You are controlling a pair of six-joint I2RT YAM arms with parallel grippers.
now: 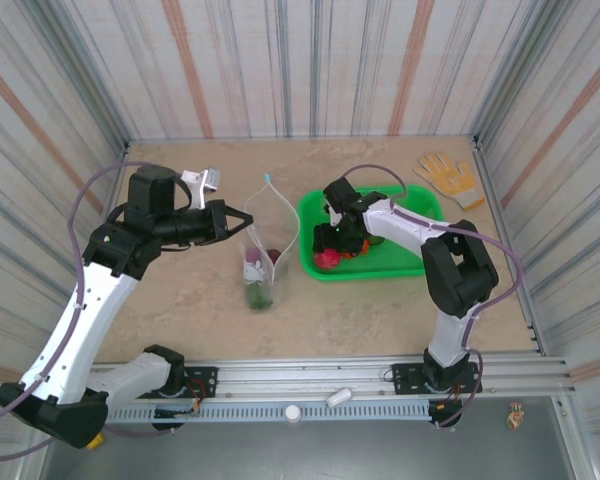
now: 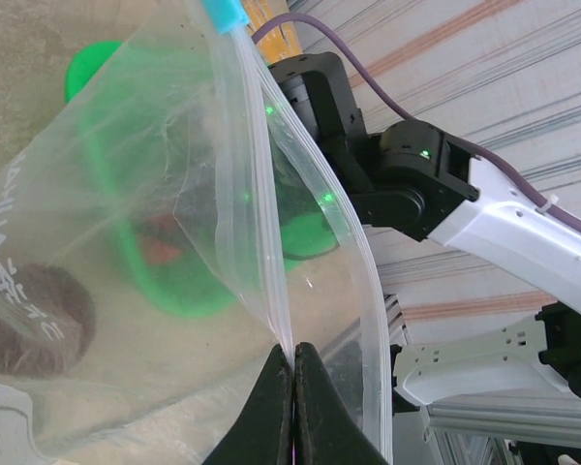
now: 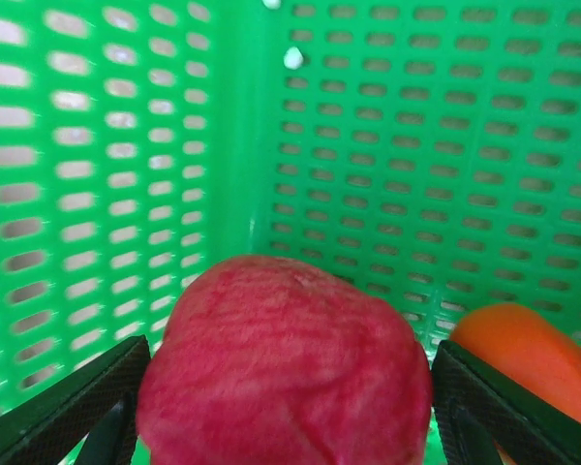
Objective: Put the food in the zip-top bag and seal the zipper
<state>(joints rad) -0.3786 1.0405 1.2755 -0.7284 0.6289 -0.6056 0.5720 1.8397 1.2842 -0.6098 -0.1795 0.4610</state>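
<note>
Loading step. L gripper (image 2: 292, 363) clenched on bag (image 2: 126, 194) rim, mouth open. R gripper (image 3: 286, 392) straddles red fruit (image 3: 281, 349) in basket (image 3: 416, 145); can't tell if gripped. Next: clamp, lift, carry to bag.

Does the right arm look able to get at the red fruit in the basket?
Probably yes: the right gripper is open with a finger either side of the red fruit, low in the green basket; the orange piece sits outside one finger.

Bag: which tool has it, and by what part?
The left tool, shut, pinches the bag by one lip of its open mouth.
</note>
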